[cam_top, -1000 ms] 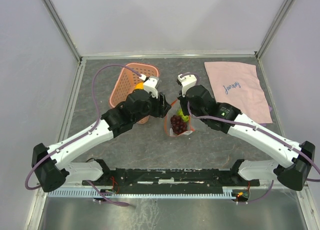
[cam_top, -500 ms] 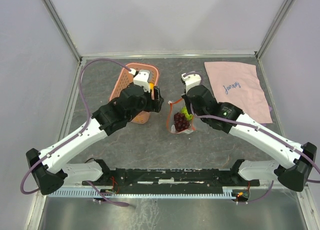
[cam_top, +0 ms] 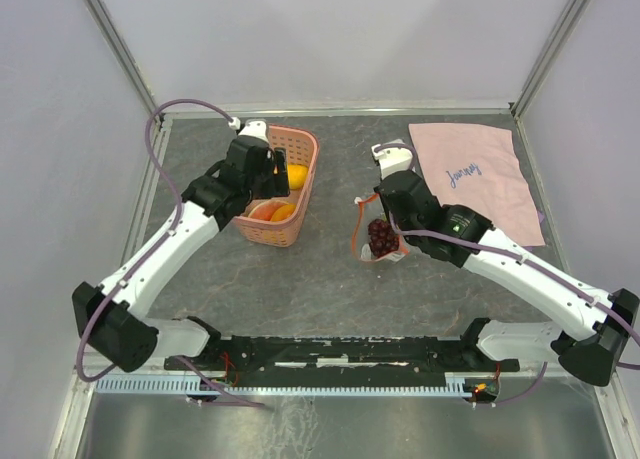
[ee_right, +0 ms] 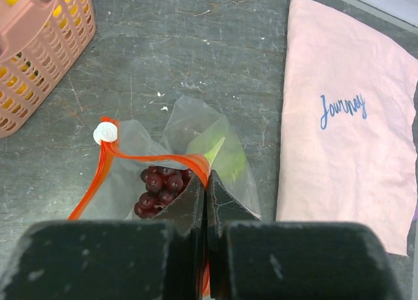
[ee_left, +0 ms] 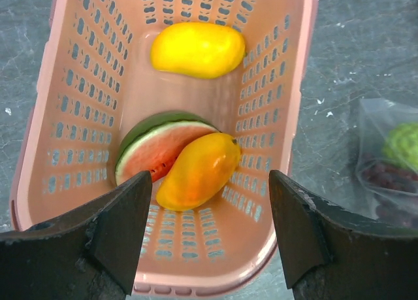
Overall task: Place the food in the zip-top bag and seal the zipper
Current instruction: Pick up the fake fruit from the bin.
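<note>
- White panel walls [cam_top: 340, 39] in metal framing close the workspace on three sides
- The counter [cam_top: 300, 279] is dark grey and mottled like stone, with fine pale scuffs that show in the wrist views
- A pink cloth [cam_top: 480, 179] with blue script writing lies flat at the far right, well apart from the bag
- A pink slotted basket [cam_top: 268, 234] stands far left of centre; its walls ring the fruit on all sides
- The left tool [ee_left: 209, 202] hangs above the basket's near end with its fingers spread wide and nothing between them
- The right tool [ee_right: 206, 182] is pinched tight on the zipper [ee_right: 147, 157] at the mouth's right end
- The zip-top bag [ee_right: 130, 169] hangs from the right tool above the counter between basket and cloth, its mouth gaping
- In the bag lie a dark purple grape bunch [ee_right: 157, 185] and a green piece [ee_right: 225, 157]
- In the basket, a yellow fruit [ee_left: 198, 50] lies at the far end; an orange fruit [ee_left: 198, 172] leans on a watermelon slice [ee_left: 153, 150] nearer the tool
- A white slider [ee_right: 105, 133] sits at the zipper's left end
</note>
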You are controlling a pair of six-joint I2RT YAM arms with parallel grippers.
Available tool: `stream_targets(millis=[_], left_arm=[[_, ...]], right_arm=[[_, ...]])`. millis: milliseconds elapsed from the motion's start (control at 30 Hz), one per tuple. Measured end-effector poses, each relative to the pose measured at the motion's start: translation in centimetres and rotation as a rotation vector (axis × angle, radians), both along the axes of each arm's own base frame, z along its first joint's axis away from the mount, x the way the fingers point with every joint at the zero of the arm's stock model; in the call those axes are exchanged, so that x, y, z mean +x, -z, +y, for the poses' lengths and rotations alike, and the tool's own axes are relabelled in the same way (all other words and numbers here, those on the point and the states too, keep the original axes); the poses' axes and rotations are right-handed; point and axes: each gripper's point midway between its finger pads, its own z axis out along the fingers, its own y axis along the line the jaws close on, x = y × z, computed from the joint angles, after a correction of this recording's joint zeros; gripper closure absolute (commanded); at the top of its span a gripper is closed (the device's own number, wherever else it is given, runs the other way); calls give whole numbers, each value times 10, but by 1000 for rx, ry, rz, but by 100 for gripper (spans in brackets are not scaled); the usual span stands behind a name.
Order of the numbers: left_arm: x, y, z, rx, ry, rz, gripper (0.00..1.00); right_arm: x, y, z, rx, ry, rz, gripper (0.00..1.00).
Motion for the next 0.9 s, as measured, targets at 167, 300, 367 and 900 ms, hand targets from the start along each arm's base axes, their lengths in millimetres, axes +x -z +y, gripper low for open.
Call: stream_targets(millis=[167, 300, 367, 900], left_arm=[[16, 23, 5, 56, -2, 96, 21], [27, 40, 18, 105, -6, 173, 22], [29, 53, 24, 123, 0, 220, 22], [18, 145, 10, 145, 177, 537, 27]], right_arm=[[0, 0, -5, -20, 6, -11, 99], [-2, 4, -8, -26, 5, -12, 99], [-4, 7, -9, -25, 1, -10, 99], [-5, 17, 0, 9, -37, -4, 99]])
